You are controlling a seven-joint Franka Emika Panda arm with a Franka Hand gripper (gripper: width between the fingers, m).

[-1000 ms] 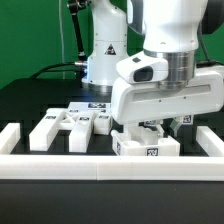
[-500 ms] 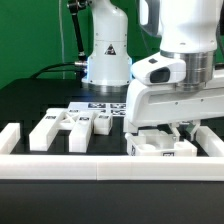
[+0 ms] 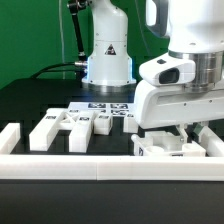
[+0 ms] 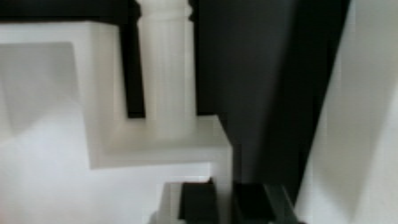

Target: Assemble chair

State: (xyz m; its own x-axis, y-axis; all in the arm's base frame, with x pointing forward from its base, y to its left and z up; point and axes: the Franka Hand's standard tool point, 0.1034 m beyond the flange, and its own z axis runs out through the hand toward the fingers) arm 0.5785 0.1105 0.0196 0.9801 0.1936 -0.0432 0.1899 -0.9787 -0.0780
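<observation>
Chair parts are white blocks with square tags. One flat part lies against the front border rail at the exterior view's right. My gripper is lowered right at this part with its fingers shut on it. More parts lie at the left: a slab, a bar and a small block. Up close in the wrist view are a white part with a slim post and my dark gripper, blurred.
White border rails stand at the left and right of the black table. The marker board lies flat behind the parts. The arm's white base stands at the back.
My gripper has slid toward the exterior view's right, and the flat part under it has travelled along the front rail with it. The parts at the left have stayed put.
</observation>
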